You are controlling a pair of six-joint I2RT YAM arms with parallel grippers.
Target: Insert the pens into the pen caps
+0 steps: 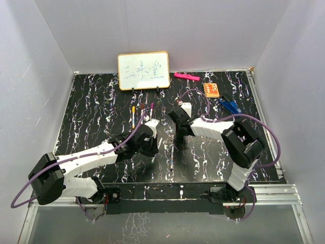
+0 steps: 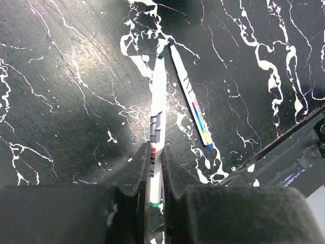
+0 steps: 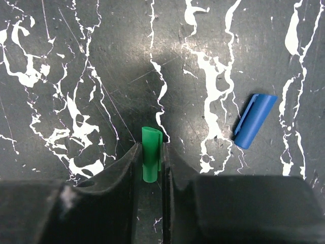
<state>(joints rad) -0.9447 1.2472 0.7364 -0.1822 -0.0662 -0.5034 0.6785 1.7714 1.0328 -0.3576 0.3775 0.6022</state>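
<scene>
The black white-veined table (image 1: 91,112) bears a small whiteboard (image 1: 143,70), a pink marker (image 1: 186,77), loose pens (image 1: 133,117) and a blue cap (image 3: 255,120).

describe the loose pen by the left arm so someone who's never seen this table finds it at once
On the black marbled table, find the left arm's fingers, shut on a white pen with green ends. Just right of it a second pen lies free and slanted on the table. Its blue end and rainbow stripe set it apart.
</scene>
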